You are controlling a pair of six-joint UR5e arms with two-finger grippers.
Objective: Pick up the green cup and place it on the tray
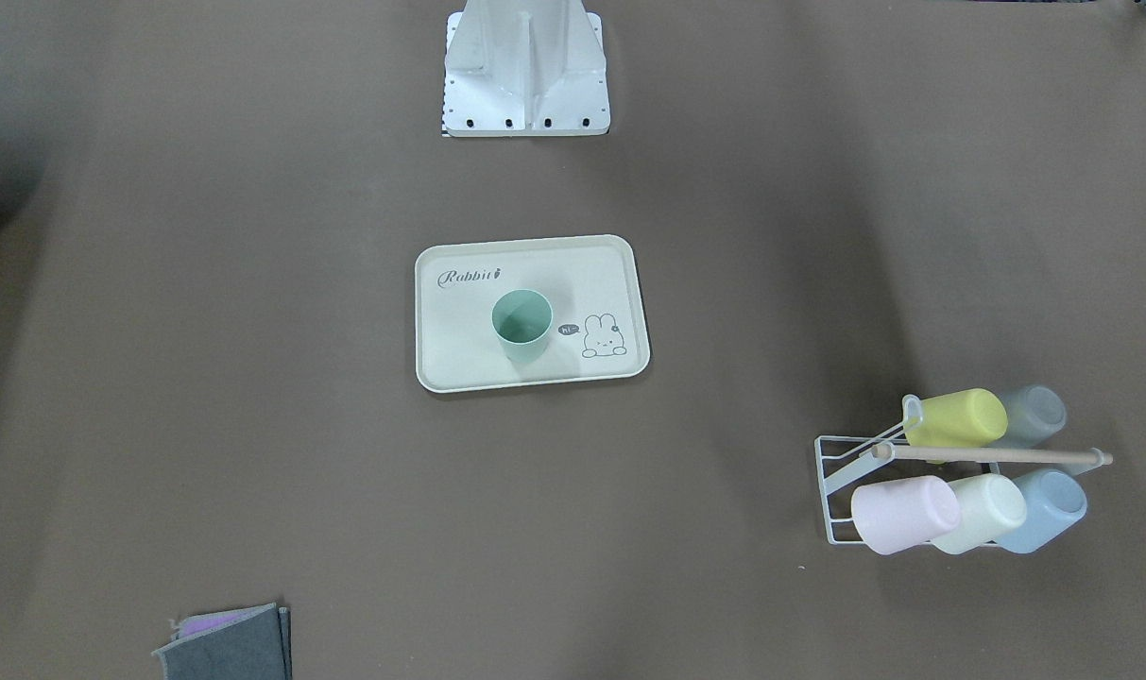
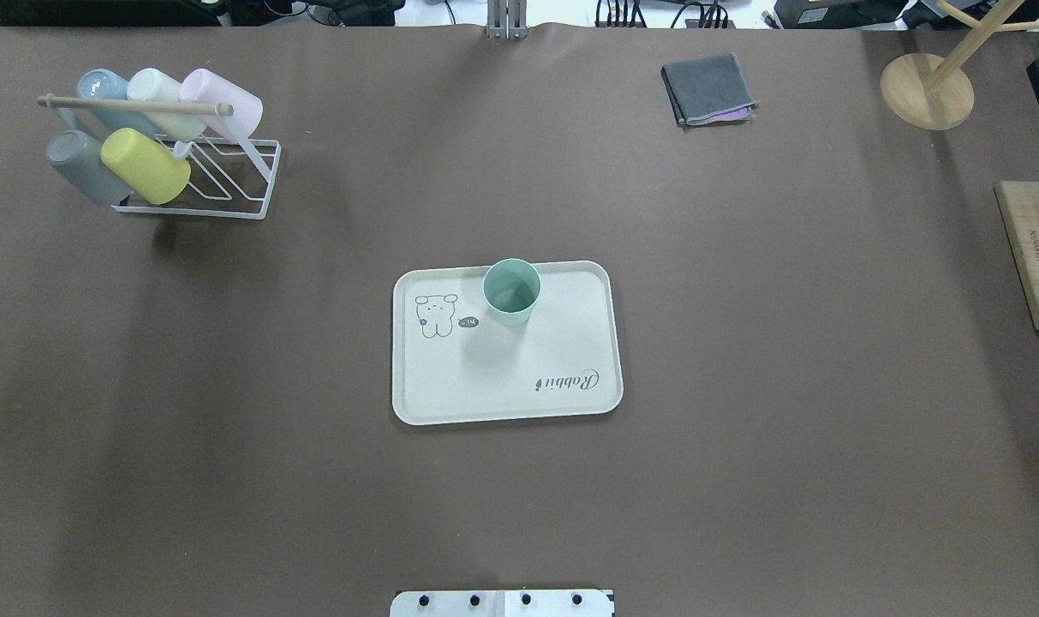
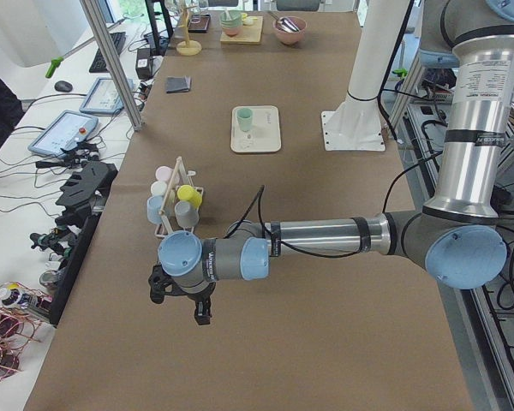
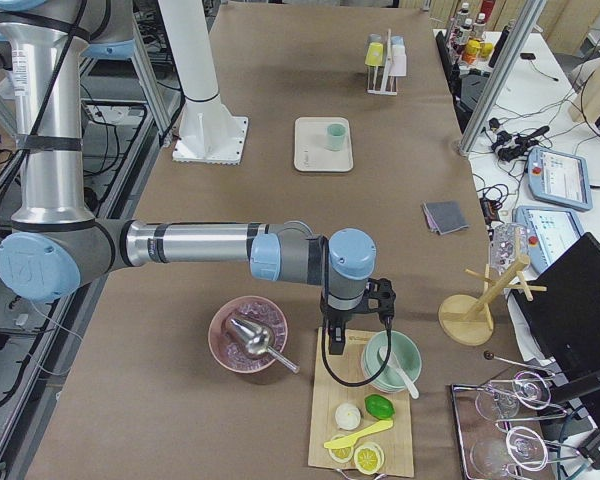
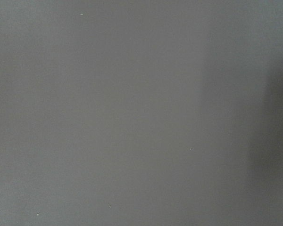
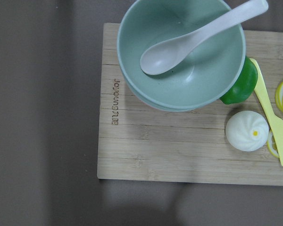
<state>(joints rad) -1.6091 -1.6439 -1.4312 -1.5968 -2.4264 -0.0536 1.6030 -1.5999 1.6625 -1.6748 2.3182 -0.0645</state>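
Observation:
The pale mint-green cup (image 1: 522,326) stands upright on the cream "Rabbit" tray (image 1: 459,364) at the table's middle, next to the bunny drawing; it also shows in the overhead view (image 2: 511,291) near the tray's (image 2: 502,390) far rim. My left gripper (image 3: 180,304) shows only in the exterior left view, hanging over bare table far from the tray. My right gripper (image 4: 356,330) shows only in the exterior right view, above a wooden board. Both are open. Neither touches the cup.
A white wire rack (image 2: 228,184) with several coloured cups stands at the far left. A folded grey cloth (image 2: 707,88) and a wooden stand (image 2: 926,90) lie at the far right. The wooden board (image 6: 179,141) bears a green bowl (image 6: 179,52) with a spoon.

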